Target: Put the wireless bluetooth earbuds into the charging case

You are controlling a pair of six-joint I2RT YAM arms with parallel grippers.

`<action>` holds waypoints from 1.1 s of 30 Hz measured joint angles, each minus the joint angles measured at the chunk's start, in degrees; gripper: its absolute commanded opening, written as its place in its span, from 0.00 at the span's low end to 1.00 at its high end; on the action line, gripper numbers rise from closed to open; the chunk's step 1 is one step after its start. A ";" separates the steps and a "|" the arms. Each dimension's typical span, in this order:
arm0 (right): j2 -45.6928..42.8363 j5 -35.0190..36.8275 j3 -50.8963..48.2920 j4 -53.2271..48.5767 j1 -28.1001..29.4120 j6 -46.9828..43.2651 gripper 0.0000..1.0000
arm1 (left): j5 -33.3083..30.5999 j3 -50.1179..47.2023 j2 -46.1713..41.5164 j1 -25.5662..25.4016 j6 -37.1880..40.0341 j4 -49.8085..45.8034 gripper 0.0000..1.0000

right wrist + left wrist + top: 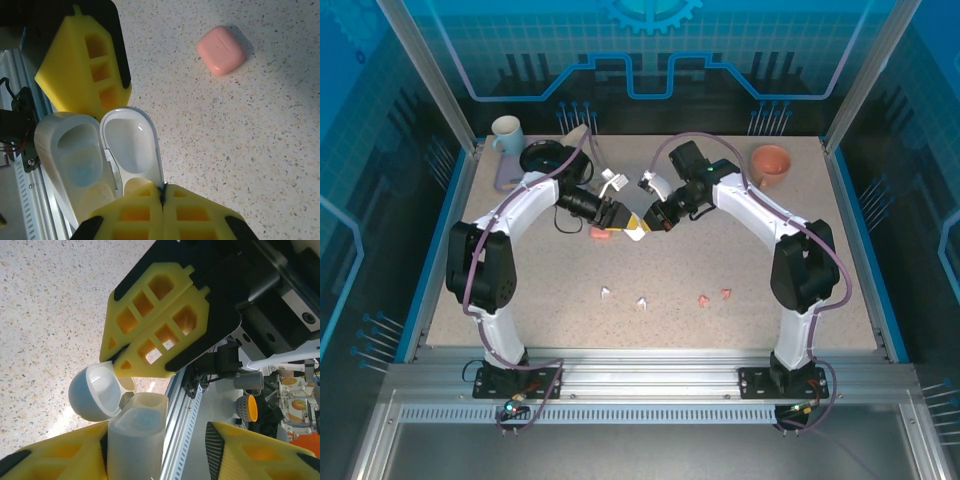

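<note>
A white charging case [75,155] hangs open above the table between my two grippers, both wells bare. My right gripper [162,192] is shut on the rim of its flipped-up lid [130,145]. My left gripper [160,437] stands open around the case body [135,440], which rests against one finger [50,457] while the other finger [260,452] stays clear of it. A closed salmon-pink case [221,50] lies on the table just beside them. Two white earbuds [606,293] [642,302] and two pink earbuds [703,298] [726,294] lie in a row nearer the arm bases.
At the back left stand a white mug [506,130] and a black bowl [545,157]; an orange bowl [770,163] sits at the back right. The table's blue rim [860,240] bounds the speckled surface.
</note>
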 measured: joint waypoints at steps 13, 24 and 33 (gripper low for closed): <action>0.00 0.04 0.39 -0.59 0.00 -0.57 0.00 | 0.39 0.00 1.86 0.00 1.90 -1.51 0.38; 0.22 0.92 0.44 -0.72 0.00 -0.74 0.00 | 0.83 0.00 2.36 0.00 1.51 -1.11 0.20; 0.17 2.93 1.42 -1.51 -0.04 0.15 0.30 | 1.73 -3.10 1.16 0.00 -1.31 4.72 0.00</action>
